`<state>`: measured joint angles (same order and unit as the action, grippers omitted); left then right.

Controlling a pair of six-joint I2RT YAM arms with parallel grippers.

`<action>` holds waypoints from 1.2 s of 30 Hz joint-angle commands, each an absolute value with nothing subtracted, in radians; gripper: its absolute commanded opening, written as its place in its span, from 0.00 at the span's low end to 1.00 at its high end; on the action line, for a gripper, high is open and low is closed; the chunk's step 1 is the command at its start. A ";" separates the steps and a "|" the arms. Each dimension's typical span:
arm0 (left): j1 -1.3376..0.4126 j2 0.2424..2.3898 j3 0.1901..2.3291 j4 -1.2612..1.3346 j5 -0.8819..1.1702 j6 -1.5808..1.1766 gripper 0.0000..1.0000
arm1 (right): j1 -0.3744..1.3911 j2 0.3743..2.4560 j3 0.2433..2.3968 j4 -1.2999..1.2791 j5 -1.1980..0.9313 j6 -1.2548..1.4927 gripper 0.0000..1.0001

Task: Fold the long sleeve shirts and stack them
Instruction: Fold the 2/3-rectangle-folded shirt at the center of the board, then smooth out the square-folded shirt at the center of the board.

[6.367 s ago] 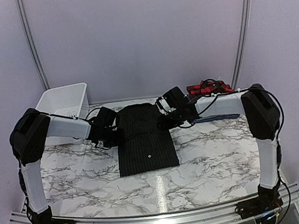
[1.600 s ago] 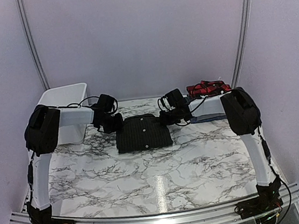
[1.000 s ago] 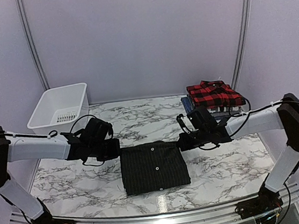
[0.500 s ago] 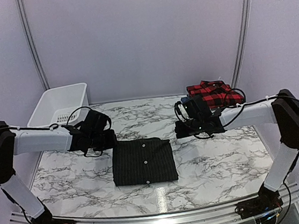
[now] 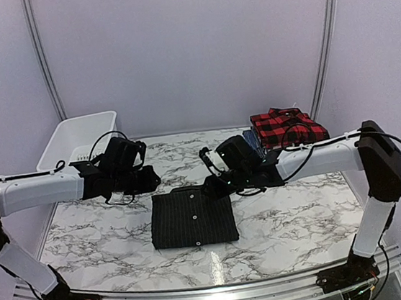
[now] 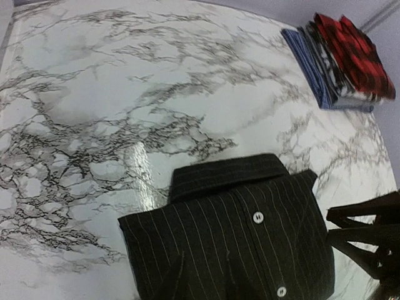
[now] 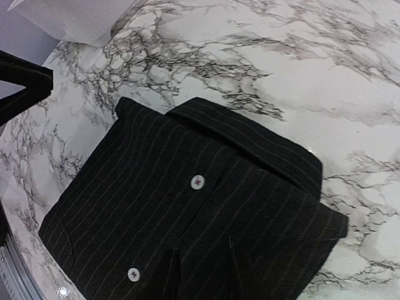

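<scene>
Black shirt: lies folded in a neat rectangle at the lower centre of the top view, flat on the table. The collar is at the far edge, the placket faces up, and three white buttons show.
Stack: upper right of the top view, well apart from the black shirt. Red plaid lies on top, grey and blue layers sit beneath, and the edges are roughly squared.
Left gripper: just off the black shirt's upper left corner, over bare marble. Its fingers blend into the dark cloth at the bottom of its own view, but they are slightly apart.
Right gripper: over the shirt's upper right corner in the top view. In its own view the two fingers rise from the bottom edge with a gap between them, spread, and no cloth is pinched. The tips are clear of the fabric.
Bin: white, at the upper left of the top view, behind the left arm.
Table: white marble with grey veining, glare streak near the front centre.
</scene>
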<state>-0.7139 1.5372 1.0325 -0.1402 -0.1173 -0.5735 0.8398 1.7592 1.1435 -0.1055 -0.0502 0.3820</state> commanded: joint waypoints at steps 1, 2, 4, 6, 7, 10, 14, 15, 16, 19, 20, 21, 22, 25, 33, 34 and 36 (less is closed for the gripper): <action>-0.768 1.525 0.975 -0.183 -0.004 -0.593 0.17 | 0.876 1.847 1.217 -0.087 -0.090 0.407 0.21; -0.780 1.528 0.966 -0.183 0.035 -0.596 0.14 | 0.876 1.870 1.228 -0.087 -0.085 0.405 0.21; -0.801 1.537 0.944 -0.179 0.080 -0.597 0.09 | 0.863 1.912 1.240 -0.089 -0.066 0.404 0.21; -0.821 1.540 0.913 -0.163 0.113 -0.597 0.05 | 0.834 1.951 1.241 -0.093 -0.074 0.413 0.20; -0.826 1.542 0.897 -0.149 0.142 -0.598 0.04 | 0.817 1.965 1.233 -0.087 -0.075 0.418 0.20; -0.835 1.576 0.855 -0.113 0.221 -0.597 0.03 | 0.764 1.993 1.204 -0.055 -0.103 0.431 0.21; -0.847 1.659 0.814 -0.086 0.231 -0.600 0.01 | 0.744 2.015 1.229 -0.078 -0.124 0.418 0.28; -0.848 1.677 0.809 -0.086 0.228 -0.603 0.00 | 0.744 2.008 1.235 -0.088 -0.122 0.414 0.29; -0.847 1.694 0.802 -0.087 0.222 -0.608 0.00 | 0.744 1.998 1.238 -0.096 -0.117 0.412 0.31; -0.848 1.716 0.788 -0.088 0.196 -0.632 0.00 | 0.747 1.948 1.238 -0.128 -0.098 0.397 0.35; -0.848 1.717 0.787 -0.087 0.194 -0.640 0.00 | 0.752 1.926 1.233 -0.139 -0.091 0.394 0.36; -0.849 1.712 0.789 -0.086 0.194 -0.644 0.00 | 0.760 1.904 1.228 -0.150 -0.083 0.391 0.38; -0.851 1.706 0.790 -0.086 0.191 -0.647 0.00 | 0.772 1.882 1.223 -0.160 -0.077 0.387 0.39; -0.854 1.684 0.797 -0.087 0.188 -0.650 0.00 | 0.826 1.825 1.203 -0.189 -0.051 0.386 0.39; -0.854 1.695 0.800 -0.087 0.195 -0.664 0.00 | 0.970 1.797 1.134 -0.225 -0.018 0.419 0.39; -0.856 1.695 0.799 -0.086 0.196 -0.665 0.00 | 0.984 1.806 1.124 -0.225 -0.010 0.422 0.40; -0.856 1.695 0.800 -0.086 0.197 -0.665 0.00 | 1.003 1.828 1.109 -0.238 0.023 0.430 0.43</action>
<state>-0.8467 1.6787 0.8154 -0.0528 0.2035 -0.6559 0.9730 1.7878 1.1408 -0.1829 -0.0414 0.4084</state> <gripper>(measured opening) 0.005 0.406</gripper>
